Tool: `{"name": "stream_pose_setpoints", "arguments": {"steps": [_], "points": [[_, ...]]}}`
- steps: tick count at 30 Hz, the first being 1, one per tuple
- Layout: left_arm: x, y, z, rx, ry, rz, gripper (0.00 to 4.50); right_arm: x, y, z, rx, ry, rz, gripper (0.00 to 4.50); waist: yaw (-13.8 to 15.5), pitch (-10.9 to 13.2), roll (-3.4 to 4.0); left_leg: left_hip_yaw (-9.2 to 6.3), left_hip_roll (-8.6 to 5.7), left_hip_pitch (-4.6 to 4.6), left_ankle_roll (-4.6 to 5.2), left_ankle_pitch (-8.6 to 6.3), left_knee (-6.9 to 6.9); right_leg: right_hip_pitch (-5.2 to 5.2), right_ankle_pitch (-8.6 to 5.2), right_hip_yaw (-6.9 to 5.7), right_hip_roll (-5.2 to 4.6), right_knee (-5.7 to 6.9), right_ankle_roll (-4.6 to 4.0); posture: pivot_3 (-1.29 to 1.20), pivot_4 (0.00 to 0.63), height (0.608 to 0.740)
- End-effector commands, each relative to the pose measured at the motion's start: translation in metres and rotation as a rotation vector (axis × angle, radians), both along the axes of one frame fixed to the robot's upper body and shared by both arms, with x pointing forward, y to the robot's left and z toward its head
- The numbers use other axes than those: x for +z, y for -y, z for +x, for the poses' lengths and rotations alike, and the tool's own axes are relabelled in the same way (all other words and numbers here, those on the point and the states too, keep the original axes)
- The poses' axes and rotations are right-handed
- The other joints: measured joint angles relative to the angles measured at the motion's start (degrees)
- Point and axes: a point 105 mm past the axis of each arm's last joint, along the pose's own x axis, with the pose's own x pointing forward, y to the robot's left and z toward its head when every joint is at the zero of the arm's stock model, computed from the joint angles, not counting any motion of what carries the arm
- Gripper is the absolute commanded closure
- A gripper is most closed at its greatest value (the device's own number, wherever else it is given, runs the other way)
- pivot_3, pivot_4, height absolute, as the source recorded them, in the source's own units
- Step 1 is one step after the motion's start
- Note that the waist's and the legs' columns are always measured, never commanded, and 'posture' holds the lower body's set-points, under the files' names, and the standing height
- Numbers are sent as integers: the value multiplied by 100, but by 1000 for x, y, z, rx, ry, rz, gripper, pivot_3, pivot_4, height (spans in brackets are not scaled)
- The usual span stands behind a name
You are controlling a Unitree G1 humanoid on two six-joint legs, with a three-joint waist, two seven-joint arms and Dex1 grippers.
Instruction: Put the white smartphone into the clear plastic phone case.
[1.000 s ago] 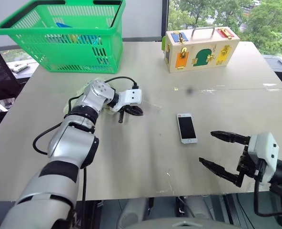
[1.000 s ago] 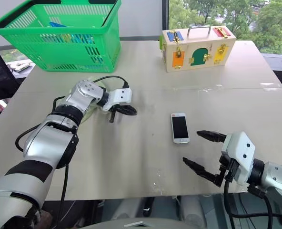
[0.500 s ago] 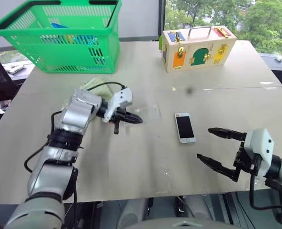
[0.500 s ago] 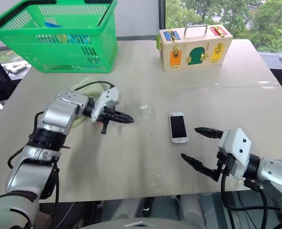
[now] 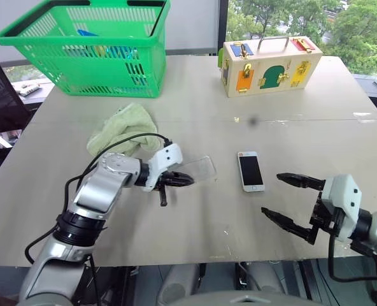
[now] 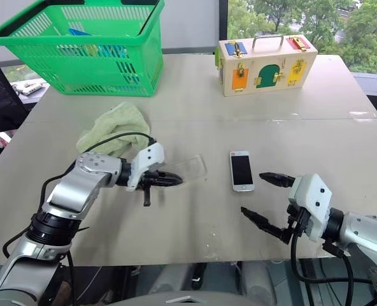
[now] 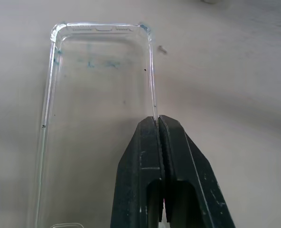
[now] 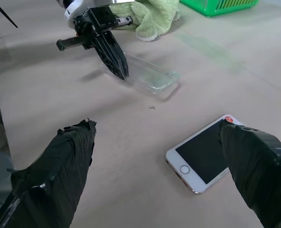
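Two claws: left (image 7: pixel 158 124) pinching clear case (image 7: pixel 100 95), right (image 5: pixel 289 200) wide, empty.

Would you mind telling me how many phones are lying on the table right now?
1. The white smartphone lies screen up between the clear plastic phone case and the right gripper. The green basket might hide others.

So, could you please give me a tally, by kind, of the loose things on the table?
Phones: 1, the white smartphone
Phone cases: 1, the clear plastic phone case
Baskets: 1, green basket
Wooden latch boxes: 1, wooden latch box
Cloths: 1, green cloth
Total: 5
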Motion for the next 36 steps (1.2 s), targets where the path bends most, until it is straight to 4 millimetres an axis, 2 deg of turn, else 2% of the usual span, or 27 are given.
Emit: {"name": "stream_pose_setpoints", "arguments": {"steps": [1,12,17,18,19,20,25,27,29,32,33,34,36], "points": [[4,-1,10,-143,114,90,4460,7,-4,-2,12,37,-6,0,2,0,0,0,0,0,0,0,-1,0,0,-1,0,0,-1,0,150,740],[8,18,47,-316,186,142,4460,8,4,-3,-22,34,-47,0,-5,0,0,0,-3,-11,16,9,-4,-1,23,-4,1,-11,6,0,150,740],[10,27,55,-332,195,126,4460,8,3,1,-86,33,-35,0,-20,0,0,-1,-3,-17,18,8,-3,-3,23,-7,1,-14,8,0,150,740],[11,29,52,-345,168,113,4460,8,3,3,-99,40,-30,0,-28,0,0,-1,-3,-17,19,8,-3,-3,23,-7,1,-14,8,0,150,740],[11,30,49,-354,151,104,3958,8,2,4,-110,50,-25,0,-37,0,0,-1,-3,-17,19,8,-3,-3,23,-7,1,-14,8,0,150,740],[12,30,48,-359,140,99,3905,8,1,5,-118,57,-21,0,-50,0,0,-1,-3,-17,19,8,-3,-3,23,-7,2,-14,8,0,150,740],[17,32,46,-324,162,60,1703,11,-5,11,-120,67,1,0,-50,0,0,-1,-2,-17,20,8,-3,-4,23,-8,4,-13,9,0,150,740],[26,29,43,-310,177,23,691,9,-3,17,-150,54,-4,0,-50,0,0,-1,-2,-18,20,8,-2,-4,23,-8,4,-14,9,0,150,740],[40,24,37,-278,173,-61,115,5,0,26,-203,39,0,0,-71,1,0,-1,-2,-18,20,7,-3,-4,23,-7,4,-15,8,0,150,740],[55,18,27,-237,171,-159,115,0,9,41,-351,113,-126,0,-70,2,3,-3,-1,-18,20,8,-4,-7,24,-6,4,-13,6,0,150,740],[60,15,23,-206,162,-206,115,-5,7,44,-356,77,-127,0,-59,1,5,-4,-1,-17,19,7,-5,-8,23,-7,5,-13,6,0,150,740],[65,13,20,-173,156,-248,115,-12,1,44,-303,-10,-78,0,-74,1,5,-4,-1,-17,19,7,-5,-8,23,-7,5,-13,6,0,150,740],[72,6,16,-91,160,-321,115,-14,1,57,-376,-58,23,0,-62,2,5,-3,-2,-14,19,8,-5,-5,24,-4,3,-14,6,0,150,740]]}}
